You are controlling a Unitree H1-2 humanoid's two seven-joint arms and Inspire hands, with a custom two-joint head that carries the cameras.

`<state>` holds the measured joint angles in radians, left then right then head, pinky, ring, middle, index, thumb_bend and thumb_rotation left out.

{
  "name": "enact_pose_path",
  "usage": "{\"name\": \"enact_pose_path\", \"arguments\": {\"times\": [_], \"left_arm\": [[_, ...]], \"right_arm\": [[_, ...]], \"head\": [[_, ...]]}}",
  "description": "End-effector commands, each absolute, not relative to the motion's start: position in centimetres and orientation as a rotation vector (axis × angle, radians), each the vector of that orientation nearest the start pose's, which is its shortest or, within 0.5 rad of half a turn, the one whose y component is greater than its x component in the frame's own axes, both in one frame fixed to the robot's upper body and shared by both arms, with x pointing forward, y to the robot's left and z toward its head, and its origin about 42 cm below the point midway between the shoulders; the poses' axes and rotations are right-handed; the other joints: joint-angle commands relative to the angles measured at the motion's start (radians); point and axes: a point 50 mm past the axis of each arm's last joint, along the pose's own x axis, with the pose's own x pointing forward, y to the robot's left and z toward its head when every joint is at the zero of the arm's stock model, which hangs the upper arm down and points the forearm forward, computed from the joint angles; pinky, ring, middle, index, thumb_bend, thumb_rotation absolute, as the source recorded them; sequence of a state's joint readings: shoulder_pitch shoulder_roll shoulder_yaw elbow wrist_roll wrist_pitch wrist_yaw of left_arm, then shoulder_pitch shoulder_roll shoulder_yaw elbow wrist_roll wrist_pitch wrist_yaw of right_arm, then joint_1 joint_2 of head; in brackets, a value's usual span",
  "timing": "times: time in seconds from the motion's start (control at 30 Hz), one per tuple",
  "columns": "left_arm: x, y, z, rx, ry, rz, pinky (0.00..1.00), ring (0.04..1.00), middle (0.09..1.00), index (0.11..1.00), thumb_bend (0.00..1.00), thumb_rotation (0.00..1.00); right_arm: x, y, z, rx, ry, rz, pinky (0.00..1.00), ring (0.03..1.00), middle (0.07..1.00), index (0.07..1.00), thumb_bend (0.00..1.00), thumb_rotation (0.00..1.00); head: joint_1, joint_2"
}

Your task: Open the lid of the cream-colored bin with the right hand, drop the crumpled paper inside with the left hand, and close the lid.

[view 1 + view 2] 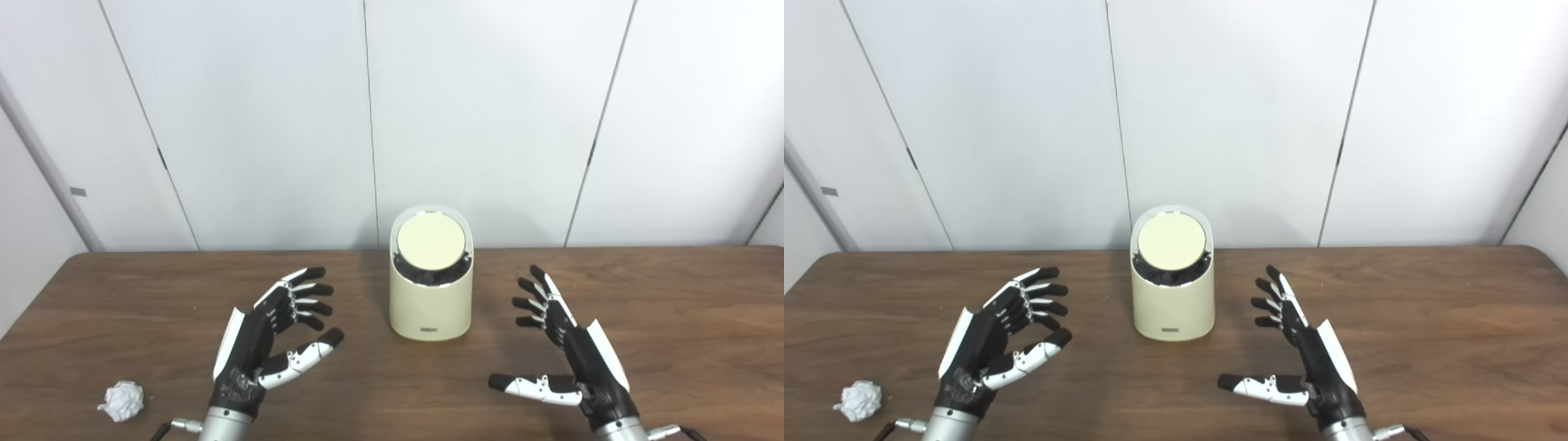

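Left eye view showed the cream-colored bin (430, 294) mid-table, lid (429, 241) closed (tilted forward), between the spread, empty left hand (264, 343) and right hand (566, 343); crumpled paper (122, 400) lay far left.

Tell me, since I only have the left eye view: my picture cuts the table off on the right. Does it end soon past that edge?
Observer: Yes. In the right eye view the table rounds off at its far right corner, just inside the picture, with the wall panels behind it.
Operator: Is anything lying on that stretch beyond the right hand?
Observer: I see only bare wood between the right hand, which is open, and that corner.
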<state>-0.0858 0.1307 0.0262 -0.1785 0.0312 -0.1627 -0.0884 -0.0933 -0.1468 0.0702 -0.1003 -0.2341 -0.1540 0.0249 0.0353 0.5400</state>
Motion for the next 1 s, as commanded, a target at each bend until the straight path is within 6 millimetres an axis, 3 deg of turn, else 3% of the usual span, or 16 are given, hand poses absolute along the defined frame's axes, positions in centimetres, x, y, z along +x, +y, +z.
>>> {"name": "enact_pose_path", "arguments": {"times": [0.0, 0.7, 0.87, 0.97], "left_arm": [[30.6, 24.0, 19.7, 0.182, -0.488, -0.099, 0.53, 0.616, 0.710, 0.791, 0.66, 0.20], [30.9, 23.8, 19.2, 0.191, -0.486, -0.111, 0.52, 0.617, 0.720, 0.789, 0.64, 0.20], [30.9, 24.0, 19.2, 0.192, -0.481, -0.109, 0.53, 0.621, 0.719, 0.787, 0.65, 0.17], [31.1, 24.1, 19.3, 0.204, -0.483, -0.109, 0.53, 0.625, 0.719, 0.790, 0.64, 0.17]], "right_arm": [[31.1, -21.9, 17.7, -0.370, -0.417, 0.122, 0.74, 0.848, 0.931, 0.998, 0.77, 0.26], [31.5, -22.1, 17.5, -0.374, -0.405, 0.101, 0.73, 0.834, 0.922, 0.996, 0.76, 0.29], [32.3, -21.8, 18.5, -0.407, -0.417, 0.083, 0.72, 0.829, 0.920, 0.986, 0.77, 0.31], [33.3, -21.4, 19.6, -0.442, -0.433, 0.073, 0.70, 0.824, 0.907, 0.975, 0.79, 0.37]], "head": [[0.001, 0.001], [0.001, -0.024], [-0.001, -0.031], [-0.008, -0.039]]}}
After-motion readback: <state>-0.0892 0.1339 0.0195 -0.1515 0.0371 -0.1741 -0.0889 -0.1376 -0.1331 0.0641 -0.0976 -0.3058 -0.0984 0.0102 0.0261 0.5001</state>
